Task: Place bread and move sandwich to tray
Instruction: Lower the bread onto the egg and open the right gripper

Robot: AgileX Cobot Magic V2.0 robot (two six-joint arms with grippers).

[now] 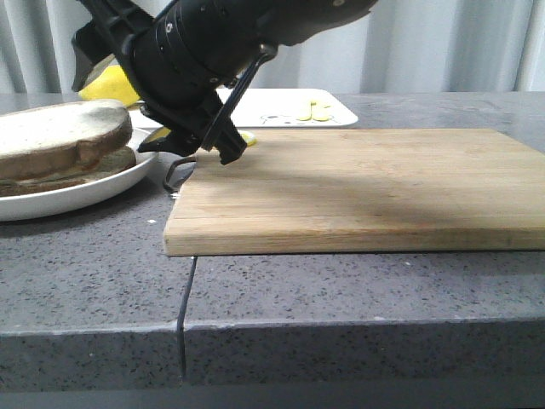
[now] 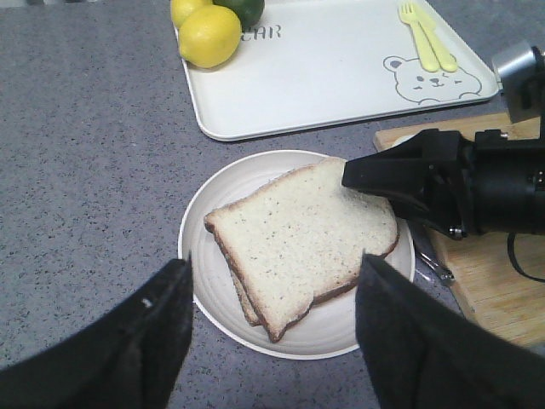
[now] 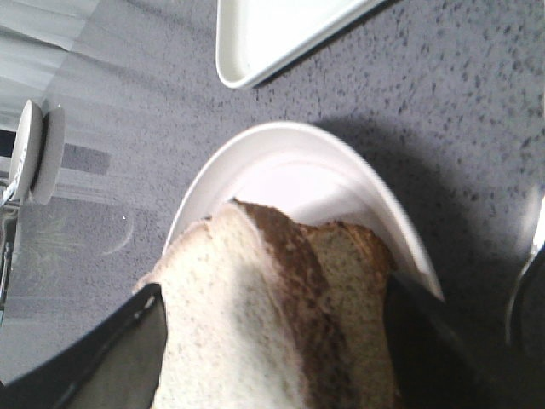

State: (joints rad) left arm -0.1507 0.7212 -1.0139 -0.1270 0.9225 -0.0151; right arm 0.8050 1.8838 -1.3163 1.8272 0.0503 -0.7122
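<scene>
The bread lies as the top slice on the sandwich, on the round white plate. A lower slice peeks out beneath it, and the egg is hidden. My right gripper reaches in from the cutting board side. Its jaws stand wide open around the bread's edge in the right wrist view. My left gripper is open and empty, above the plate's near side. The tray with the bear drawing lies just beyond the plate. In the front view the bread sits at far left, with the right gripper beside it.
Two lemons and a green fruit sit in one tray corner, and yellow plastic cutlery lies near the bear. The wooden cutting board lies right of the plate. The board's metal handle lies between plate and board.
</scene>
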